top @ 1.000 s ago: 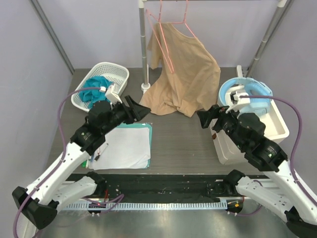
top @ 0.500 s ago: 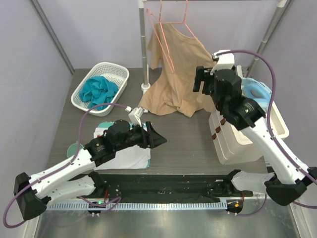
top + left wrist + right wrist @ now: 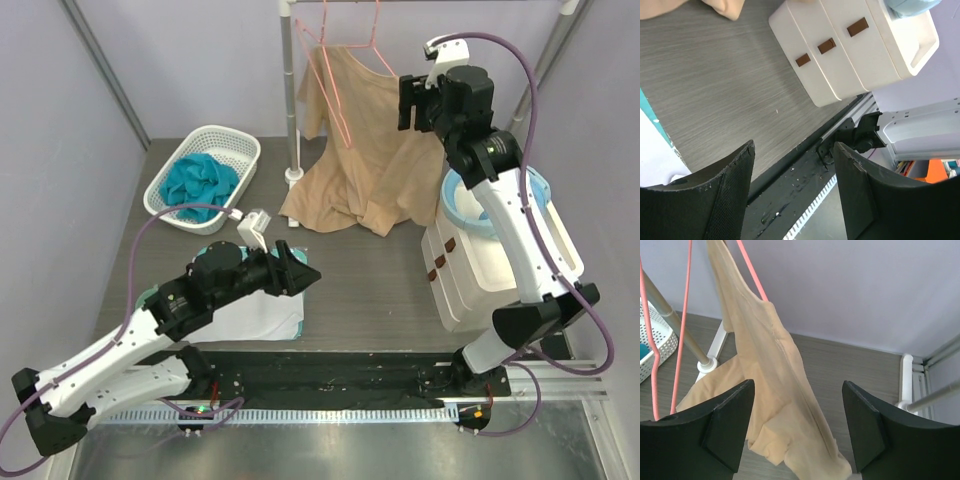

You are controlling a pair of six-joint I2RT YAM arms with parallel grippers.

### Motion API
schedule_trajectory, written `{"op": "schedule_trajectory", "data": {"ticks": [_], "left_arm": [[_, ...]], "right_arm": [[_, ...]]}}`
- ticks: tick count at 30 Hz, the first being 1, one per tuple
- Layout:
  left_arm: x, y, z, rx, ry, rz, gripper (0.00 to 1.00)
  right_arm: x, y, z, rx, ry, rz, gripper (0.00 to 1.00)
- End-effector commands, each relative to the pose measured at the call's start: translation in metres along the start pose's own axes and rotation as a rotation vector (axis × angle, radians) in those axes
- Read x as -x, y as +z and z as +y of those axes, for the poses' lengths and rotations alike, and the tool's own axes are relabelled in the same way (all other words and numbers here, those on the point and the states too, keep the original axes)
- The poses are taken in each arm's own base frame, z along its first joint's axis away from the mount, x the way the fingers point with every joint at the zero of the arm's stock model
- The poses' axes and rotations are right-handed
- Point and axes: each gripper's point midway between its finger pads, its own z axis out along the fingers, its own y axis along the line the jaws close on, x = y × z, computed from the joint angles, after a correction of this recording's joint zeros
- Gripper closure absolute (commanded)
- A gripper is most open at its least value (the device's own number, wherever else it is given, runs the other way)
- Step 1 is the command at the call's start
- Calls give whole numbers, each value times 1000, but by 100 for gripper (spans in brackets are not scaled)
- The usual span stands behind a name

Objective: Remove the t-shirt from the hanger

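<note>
Tan t-shirt point(image 3: 775, 365) hangs askew on the pink hanger point(image 3: 750, 270) at the back, hem pooled on the table point(image 3: 370, 270). Right gripper point(image 3: 797, 385) high beside it, fingers apart, empty. (observer)
Left gripper point(image 3: 794, 150)? (recorder)
Well above the table, apart too, holding nothing. Best to pinch the upper shoulder near the wire — then draw the cloth down and off. (observer)
Any lettering? (recorder)
None legible. (observer)

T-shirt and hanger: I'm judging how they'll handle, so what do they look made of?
T-shirt: soft matte tan fabric, probably a cotton-type knit; it drapes in loose folds and shows a stitched seam. Hanger: thin pink rod with a smooth, slightly glossy look; coated wire or plastic, I cannot tell which.
</note>
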Motion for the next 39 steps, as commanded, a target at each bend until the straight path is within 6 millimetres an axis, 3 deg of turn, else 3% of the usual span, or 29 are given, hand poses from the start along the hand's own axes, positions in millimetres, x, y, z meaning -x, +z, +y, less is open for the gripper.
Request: {"op": "schedule_trajectory", "data": {"ticks": [1,3,6,15,19,20,22,23,24,29,32,33,39], "left_arm": [[20,-14,-6,19,43,-55,35],[24,-17,-11,12,48,-58,35],[27,-19,-13,17,50,-55,35],[30,-9,-24,-7,47,-25,35],[29,-5,-31,-35,37,-9,36],[28,-4,-30,-33,31,-7,36],[27,-4,-29,-29,24,-9,36],[27,-4,-29,-29,18,-11,36],[28,-5,-30,-32,15,-14,36],[27,-5,-27,-22,8,-21,36],[24,-2,-23,-10,4,-11,36],[23,-1,-23,-9,2,-8,36],[22,4,-20,8,-14,-1,32]], "right_arm": [[20,9,15,115,-36,-49,25],[14,18,17,120,-51,-35,29],[5,27,20,130,-76,-12,46],[-17,46,35,193,-96,18,58],[-20,51,47,249,-81,19,68],[-20,51,50,260,-78,17,78],[-22,52,54,269,-39,24,89],[-20,51,53,267,-25,23,98],[-18,48,55,271,4,19,99],[6,26,50,251,49,-58,99],[27,6,36,200,88,-127,99],[41,-10,32,192,111,-173,99],[63,-38,27,198,203,-292,99]]}}
